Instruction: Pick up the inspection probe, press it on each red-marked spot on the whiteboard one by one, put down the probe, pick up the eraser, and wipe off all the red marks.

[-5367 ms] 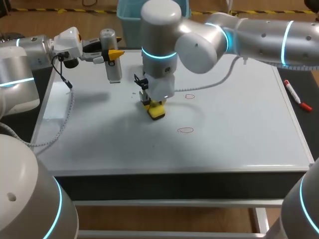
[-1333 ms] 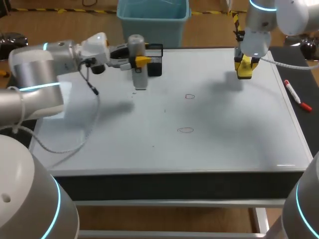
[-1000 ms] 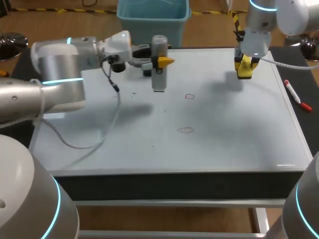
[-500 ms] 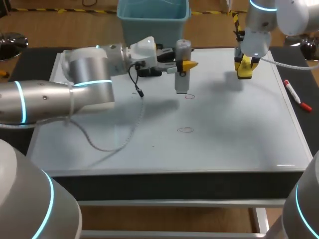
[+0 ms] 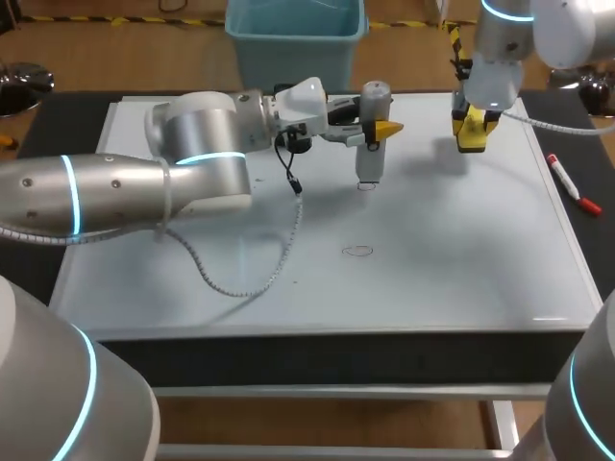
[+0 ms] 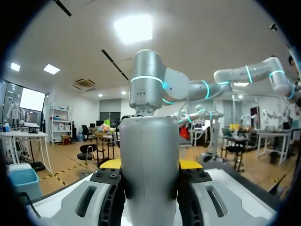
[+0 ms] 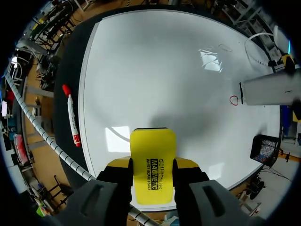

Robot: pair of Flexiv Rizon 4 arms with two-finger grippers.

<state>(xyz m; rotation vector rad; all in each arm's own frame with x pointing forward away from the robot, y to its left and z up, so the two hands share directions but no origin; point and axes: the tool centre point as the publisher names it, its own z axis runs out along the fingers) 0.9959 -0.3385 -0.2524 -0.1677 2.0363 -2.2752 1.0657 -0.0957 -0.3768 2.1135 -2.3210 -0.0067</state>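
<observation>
Left end effector [image 5: 377, 126] clamps the silver cylindrical probe [image 5: 371, 146] at the far red circle [image 7: 233, 100]. Right end effector [image 5: 470, 133] grips the yellow eraser [image 7: 151, 165]; probing the other mark and all wiping are not yet done.

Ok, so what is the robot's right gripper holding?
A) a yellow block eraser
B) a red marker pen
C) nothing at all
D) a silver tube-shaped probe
A: the yellow block eraser sits clamped between both fingers of the right gripper, while the silver tube-shaped probe is in the left gripper and the red marker pen lies beside the whiteboard.
</observation>
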